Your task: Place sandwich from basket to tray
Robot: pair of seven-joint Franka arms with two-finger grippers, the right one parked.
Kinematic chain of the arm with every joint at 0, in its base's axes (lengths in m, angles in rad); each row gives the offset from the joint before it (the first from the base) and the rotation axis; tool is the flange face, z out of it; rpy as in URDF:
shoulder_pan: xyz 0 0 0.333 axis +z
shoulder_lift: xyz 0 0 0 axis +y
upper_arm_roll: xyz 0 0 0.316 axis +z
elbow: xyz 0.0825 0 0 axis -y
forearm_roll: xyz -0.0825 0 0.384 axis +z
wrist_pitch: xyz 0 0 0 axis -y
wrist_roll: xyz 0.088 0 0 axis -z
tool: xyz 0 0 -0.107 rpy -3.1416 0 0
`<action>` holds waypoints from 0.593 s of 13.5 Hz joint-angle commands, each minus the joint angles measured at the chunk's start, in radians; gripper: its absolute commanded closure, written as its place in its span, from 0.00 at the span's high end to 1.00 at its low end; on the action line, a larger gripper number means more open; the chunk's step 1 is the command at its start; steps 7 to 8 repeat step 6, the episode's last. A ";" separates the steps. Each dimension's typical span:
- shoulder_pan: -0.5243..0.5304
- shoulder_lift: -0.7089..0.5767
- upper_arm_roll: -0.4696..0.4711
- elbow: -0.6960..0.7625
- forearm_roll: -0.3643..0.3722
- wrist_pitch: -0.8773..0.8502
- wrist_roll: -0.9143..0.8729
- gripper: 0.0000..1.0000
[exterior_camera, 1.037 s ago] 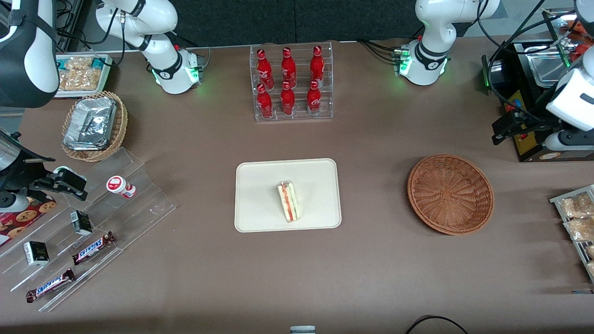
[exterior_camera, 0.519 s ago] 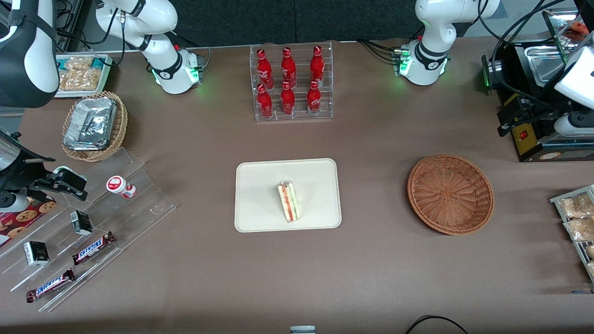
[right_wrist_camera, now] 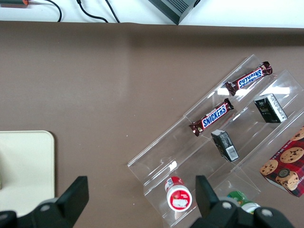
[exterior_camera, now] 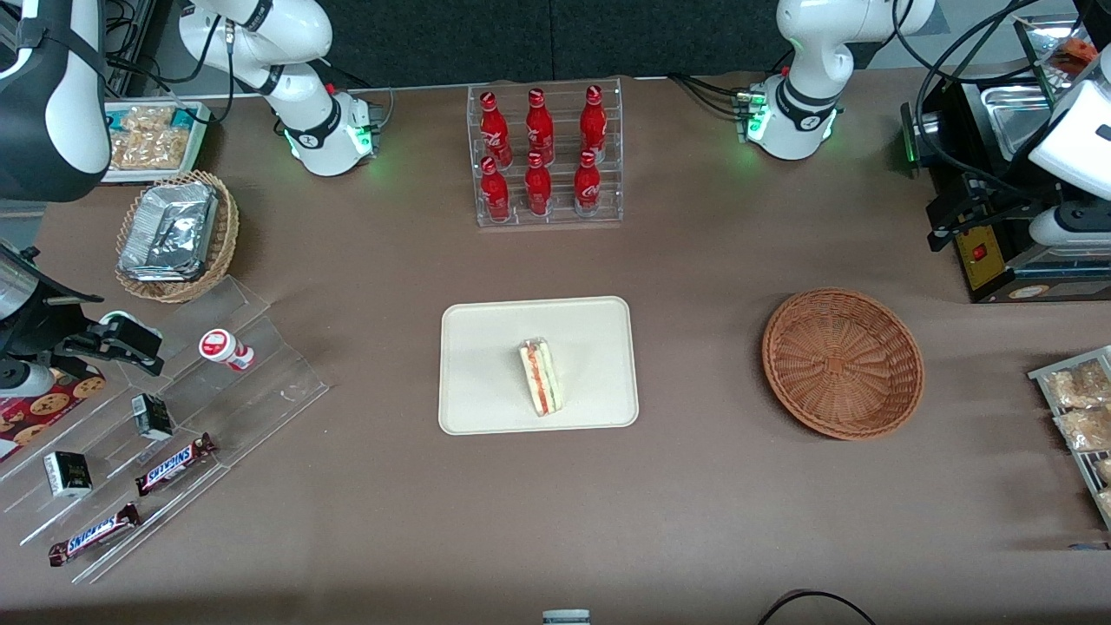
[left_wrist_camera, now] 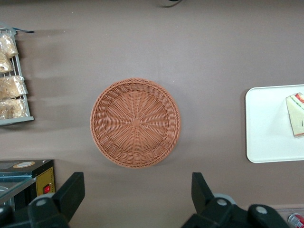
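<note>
sandwich (exterior_camera: 542,377) unmoved on tray (exterior_camera: 486,365); gripper (left_wrist_camera: 135,199) shifted slightly, fingers (left_wrist_camera: 71,192) open.

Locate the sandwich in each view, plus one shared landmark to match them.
Front view: sandwich lies on the tray, nearer the camera than the bottle rack.
Left wrist view: sandwich on the tray, cut by the frame edge.
Right wrist view: not visible.
Shared landmark: the tray.

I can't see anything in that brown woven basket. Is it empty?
Empty: the basket shows only bare weave. The sandwich lies on the tray. The open gripper hangs above the table beside the basket.
</note>
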 commanded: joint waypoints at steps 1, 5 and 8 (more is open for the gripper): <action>0.006 -0.004 -0.020 -0.009 0.015 -0.012 0.016 0.99; 0.007 0.002 -0.021 -0.007 0.003 -0.012 0.013 1.00; 0.007 0.000 -0.020 -0.007 0.002 -0.012 0.012 1.00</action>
